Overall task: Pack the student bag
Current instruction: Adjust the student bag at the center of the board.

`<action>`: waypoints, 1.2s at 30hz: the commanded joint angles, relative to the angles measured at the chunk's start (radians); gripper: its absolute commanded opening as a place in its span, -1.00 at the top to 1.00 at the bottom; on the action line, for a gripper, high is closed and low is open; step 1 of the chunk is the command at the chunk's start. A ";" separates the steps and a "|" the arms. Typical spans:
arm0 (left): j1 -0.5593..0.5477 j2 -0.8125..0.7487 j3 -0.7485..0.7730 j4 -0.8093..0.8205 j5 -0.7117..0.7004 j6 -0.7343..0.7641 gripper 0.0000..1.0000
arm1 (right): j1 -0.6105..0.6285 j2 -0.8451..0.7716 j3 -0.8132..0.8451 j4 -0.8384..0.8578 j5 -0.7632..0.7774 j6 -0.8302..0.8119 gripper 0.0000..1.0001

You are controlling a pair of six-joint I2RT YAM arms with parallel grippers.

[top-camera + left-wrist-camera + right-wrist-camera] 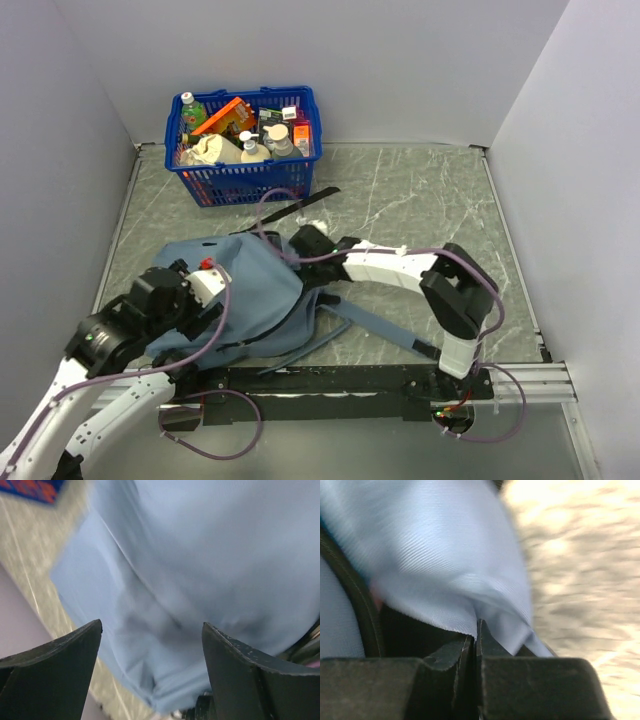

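Observation:
The student bag (pixel 250 290) is a soft grey-blue backpack lying flat on the marble table, its blue straps trailing to the right. My right gripper (pixel 300 243) sits at the bag's far right edge, its jaws shut on a fold of the bag's fabric (pixel 470 590). My left gripper (pixel 205 300) hovers over the bag's left part, open and empty, with the blue cloth (pixel 190 570) between and beyond its fingers (pixel 60 670).
A blue plastic basket (pixel 243 180) full of bottles and packets stands at the back left. A black strap end (pixel 300 203) lies between the basket and the bag. Grey walls close in the left, back and right sides.

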 commanded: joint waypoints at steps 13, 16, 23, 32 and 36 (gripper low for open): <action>0.004 0.376 0.024 0.225 0.075 0.037 -0.51 | -0.420 -0.389 -0.293 -0.148 0.188 0.159 1.00; 0.001 0.476 0.084 0.212 0.180 0.040 -0.44 | -0.416 -0.511 -0.402 -0.174 0.177 0.205 1.00; -0.081 0.498 0.089 0.106 0.451 0.175 -0.39 | -0.296 -0.783 -0.617 -0.205 0.116 0.326 1.00; -0.226 0.504 -0.093 0.229 0.169 0.174 -0.18 | -0.092 -0.863 -0.640 -0.372 0.192 0.486 1.00; -0.226 0.692 -0.134 0.398 -0.049 0.116 0.03 | -0.057 -0.900 -0.635 -0.423 0.215 0.536 1.00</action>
